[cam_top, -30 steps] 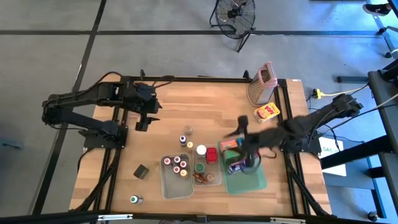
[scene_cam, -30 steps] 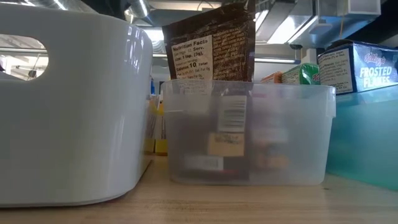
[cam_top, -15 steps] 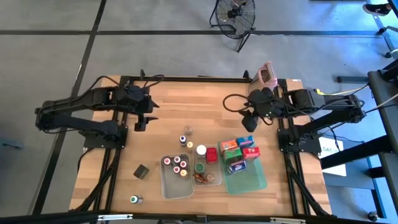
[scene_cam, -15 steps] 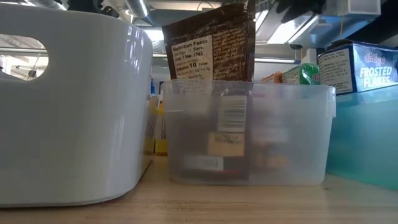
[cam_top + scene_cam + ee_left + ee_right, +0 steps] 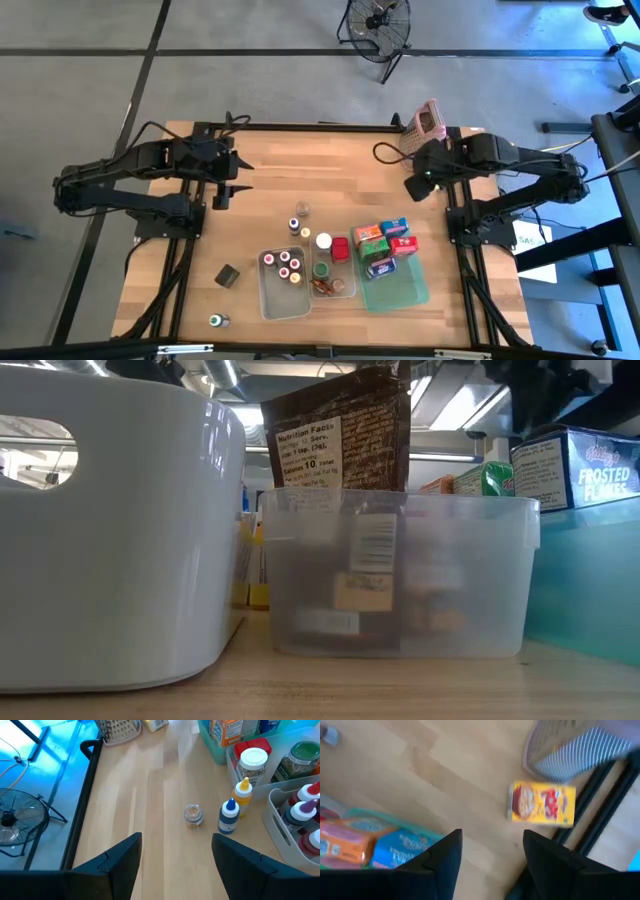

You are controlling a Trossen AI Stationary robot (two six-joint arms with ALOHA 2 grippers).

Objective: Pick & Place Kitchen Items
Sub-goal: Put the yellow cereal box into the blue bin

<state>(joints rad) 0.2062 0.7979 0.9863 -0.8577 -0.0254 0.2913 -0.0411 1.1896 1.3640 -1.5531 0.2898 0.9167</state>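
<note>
Several cartons [image 5: 385, 245] lie in the green tray [image 5: 400, 292]. Small jars with red and white caps [image 5: 284, 265] stand in a clear tub. A tiny jar [image 5: 193, 815], a blue-capped bottle [image 5: 228, 816] and a yellow bottle [image 5: 243, 792] stand on the wood beside the tubs. A yellow carton [image 5: 542, 804] lies flat near the grater [image 5: 570, 747]. My left gripper [image 5: 175, 860] hovers open at the table's left, above the bare wood and short of the tiny jar. My right gripper [image 5: 490, 855] hovers open at the far right, above the wood beside the yellow carton.
A metal grater with a pink top [image 5: 422, 135] stands at the far right corner. A dark cube [image 5: 228, 275] and a green-capped jar [image 5: 215, 320] sit near the front left. In the low view a white tub [image 5: 110, 530] and a clear tub [image 5: 395, 575] stand close.
My right gripper has swung from above the green tray toward the table's far right corner, rolling and tipping downward as it went, and stays open. My left arm has drawn back a little toward the table's left edge, its gripper still open. Nothing on the table has moved.
</note>
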